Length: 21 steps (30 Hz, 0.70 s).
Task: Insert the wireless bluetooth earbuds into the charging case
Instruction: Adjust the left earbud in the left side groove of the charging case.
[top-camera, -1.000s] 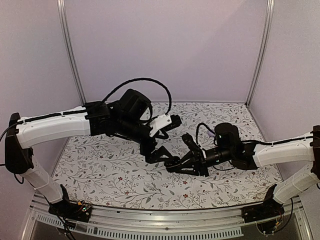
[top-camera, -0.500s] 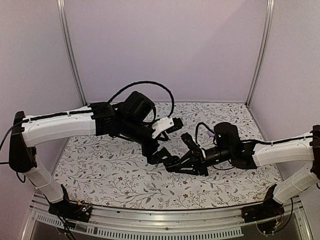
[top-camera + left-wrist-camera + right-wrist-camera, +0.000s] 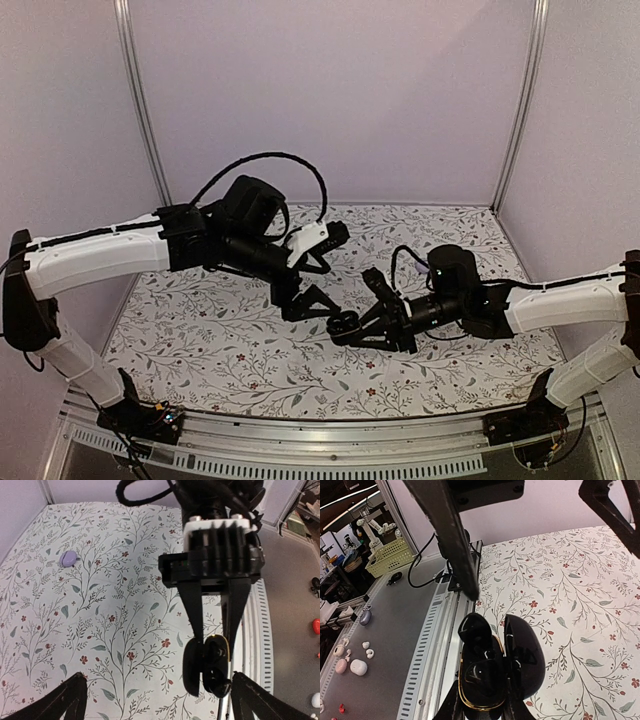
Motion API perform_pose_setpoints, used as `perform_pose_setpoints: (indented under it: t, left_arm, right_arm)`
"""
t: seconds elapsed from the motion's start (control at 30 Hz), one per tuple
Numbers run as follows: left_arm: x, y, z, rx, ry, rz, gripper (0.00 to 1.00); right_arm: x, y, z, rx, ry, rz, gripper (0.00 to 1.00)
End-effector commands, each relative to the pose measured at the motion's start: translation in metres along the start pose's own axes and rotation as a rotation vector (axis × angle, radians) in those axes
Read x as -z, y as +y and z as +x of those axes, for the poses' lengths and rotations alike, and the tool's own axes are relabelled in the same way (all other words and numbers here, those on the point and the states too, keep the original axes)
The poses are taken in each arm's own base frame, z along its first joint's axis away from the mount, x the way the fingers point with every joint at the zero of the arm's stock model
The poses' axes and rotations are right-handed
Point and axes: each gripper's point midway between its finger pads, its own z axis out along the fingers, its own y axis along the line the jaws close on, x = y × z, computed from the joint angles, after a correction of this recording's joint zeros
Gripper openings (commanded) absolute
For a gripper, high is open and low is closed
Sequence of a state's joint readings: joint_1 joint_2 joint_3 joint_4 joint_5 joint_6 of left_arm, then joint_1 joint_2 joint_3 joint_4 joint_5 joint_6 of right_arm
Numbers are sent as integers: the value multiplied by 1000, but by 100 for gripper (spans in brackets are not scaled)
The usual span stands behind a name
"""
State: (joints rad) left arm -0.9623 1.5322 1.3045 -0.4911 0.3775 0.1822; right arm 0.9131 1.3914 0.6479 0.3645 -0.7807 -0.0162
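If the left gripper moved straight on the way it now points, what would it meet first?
Probably the open charging case, which the right gripper holds just ahead of the left gripper, though depth is hard to judge.

we see pale lilac walls [image 3: 330, 90], two metal corner posts [image 3: 140, 100], a floral tablecloth [image 3: 230, 360] and an aluminium rail [image 3: 330, 440] along its near edge.

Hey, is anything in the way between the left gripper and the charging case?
Nothing visible. The charging case sits just ahead of the left gripper, whose jaws are open. The right gripper clamps the case, and its lid is open.
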Motion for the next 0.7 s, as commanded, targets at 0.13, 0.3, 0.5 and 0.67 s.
perform_pose_setpoints:
  t: [0.13,0.3,0.5,0.67]
  left_arm:
    - [41,-32,-10,-146,-178,77,100]
    - [39,-38,4,-193,-156,81,100]
    - [23,-43,12,-231,-106,92,100]
    - [13,-45,15,-235,-80,102,100]
  right_arm:
    - [0,12,-12,46,-31,-50,0]
    - [2,19,-14,58,-42,-83,0]
    - [-1,22,-12,60,-35,-104,0]
    - [-2,23,-11,59,-29,-102,0]
